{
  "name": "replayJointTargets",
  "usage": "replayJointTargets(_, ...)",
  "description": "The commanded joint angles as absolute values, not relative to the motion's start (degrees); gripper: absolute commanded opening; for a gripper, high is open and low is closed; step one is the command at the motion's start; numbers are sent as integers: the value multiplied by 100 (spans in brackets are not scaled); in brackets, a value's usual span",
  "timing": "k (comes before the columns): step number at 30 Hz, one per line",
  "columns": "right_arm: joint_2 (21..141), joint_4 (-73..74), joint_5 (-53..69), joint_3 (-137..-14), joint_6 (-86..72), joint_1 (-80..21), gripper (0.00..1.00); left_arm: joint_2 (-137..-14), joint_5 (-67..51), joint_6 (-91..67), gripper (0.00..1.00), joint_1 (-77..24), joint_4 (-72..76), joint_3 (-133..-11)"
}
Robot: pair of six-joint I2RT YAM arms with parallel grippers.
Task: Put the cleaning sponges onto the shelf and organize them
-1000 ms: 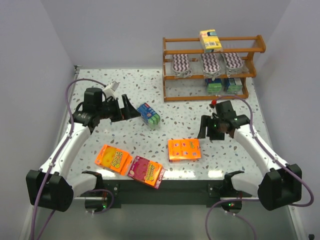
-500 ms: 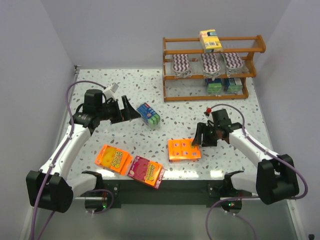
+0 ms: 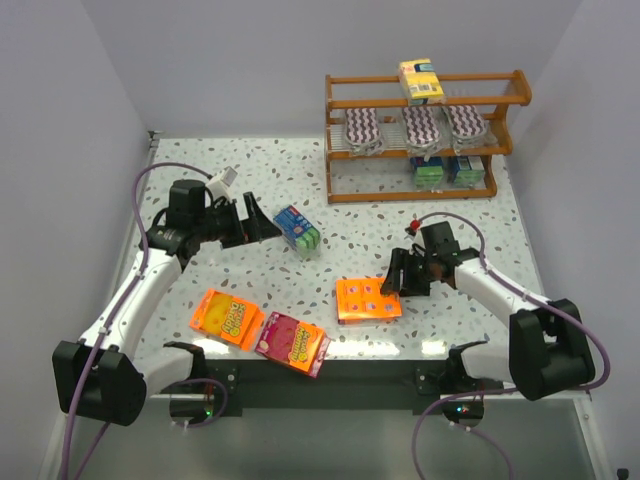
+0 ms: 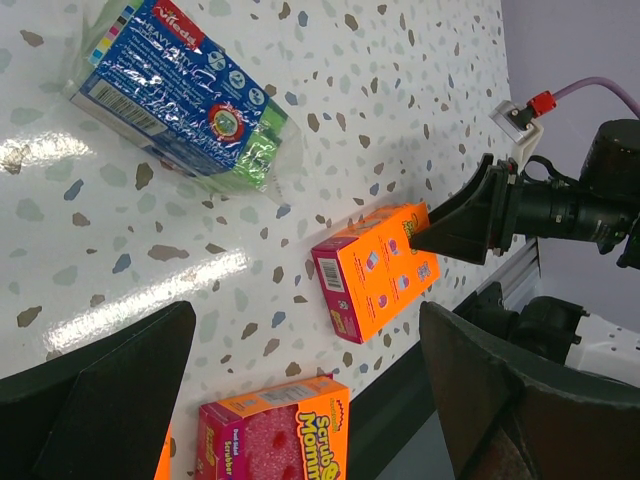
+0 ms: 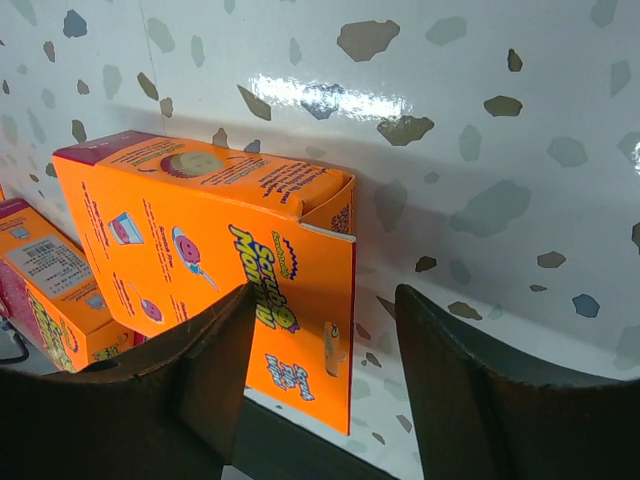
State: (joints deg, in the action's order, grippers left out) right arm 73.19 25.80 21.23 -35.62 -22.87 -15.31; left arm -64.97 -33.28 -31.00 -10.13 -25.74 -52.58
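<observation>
We see our right hand (image 3: 397, 278) open, empty, at the orange box (image 3: 368, 299); left hand (image 3: 262, 222) open, empty, near the blue-green pack (image 3: 298, 229).

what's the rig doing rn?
The shelf holds a yellow block, three zigzag pads and blue-green packs. The right gripper, fingers open, is at the end of the orange Scrub Mommy box. The left gripper hovers open beside the blue-green Vileda pack. A second orange box and a pink box lie at the near edge.
</observation>
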Motion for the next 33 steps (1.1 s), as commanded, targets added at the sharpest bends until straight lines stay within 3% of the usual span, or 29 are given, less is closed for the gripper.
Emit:
replayJointTargets(1, 7348, 2382, 2276, -3595, -2364, -1529, 61, -6451, -3392, -3199, 100, -976, -2224, -5229)
replayJointTargets(12, 7005, 2847, 1714, -4043, -2364, -1521, 61, -6478, -3410, -3199, 100, -976, -2206, -5247)
replayJointTargets(15, 7083, 2725, 1906, -3991, -2426, -1529, 57, -6504, -3419, -3182, 100, -976, -2197, -5256)
replayJointTargets(21, 7619, 2111, 2347, -3771, -2680, -1959, 41, -6548, -3437, -3173, 100, -976, -2162, -5247)
replayJointTargets(25, 7997, 1820, 2496, -3823, -3005, -2696, 21, -6557, -3454, -3164, 100, -976, -2171, -5238)
replayJointTargets(33, 8174, 1889, 2777, -3990, -3199, -3453, 15, -6504, -3401, -3146, 100, -976, -2171, -5159)
